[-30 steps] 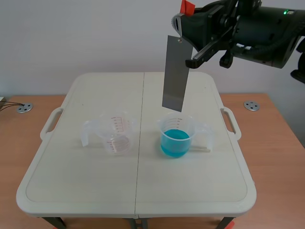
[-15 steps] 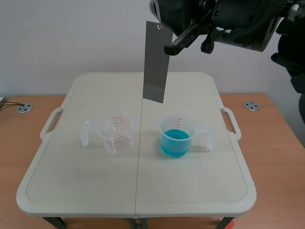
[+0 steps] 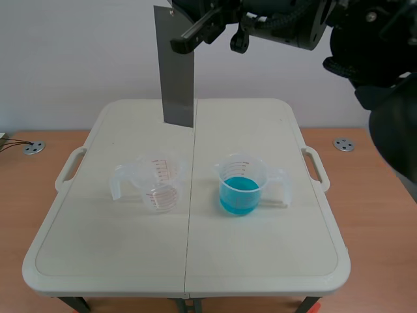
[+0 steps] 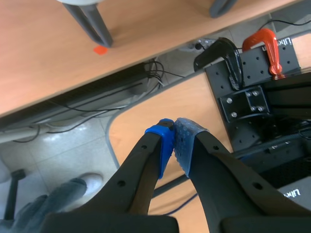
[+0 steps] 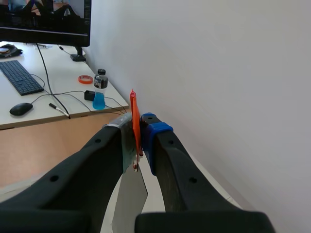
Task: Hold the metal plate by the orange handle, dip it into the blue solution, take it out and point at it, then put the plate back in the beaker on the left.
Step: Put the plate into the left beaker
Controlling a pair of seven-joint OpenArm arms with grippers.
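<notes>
The grey metal plate (image 3: 176,72) hangs upright, high above the surface (image 3: 260,261) and touching neither beaker. Its orange handle (image 5: 134,121) is pinched between my right fingers (image 5: 156,133). The clear empty beaker (image 3: 158,184) stands on the left. The beaker of blue solution (image 3: 241,186) stands apart on its right.

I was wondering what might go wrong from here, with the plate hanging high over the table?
The metal plate hangs only from its thin orange handle pinched in the right gripper, so it might swing or slip. Lowered off-centre, its bottom edge could catch the rim of the empty beaker and tip it. A wide swing might also knock the beaker of blue solution.
</notes>
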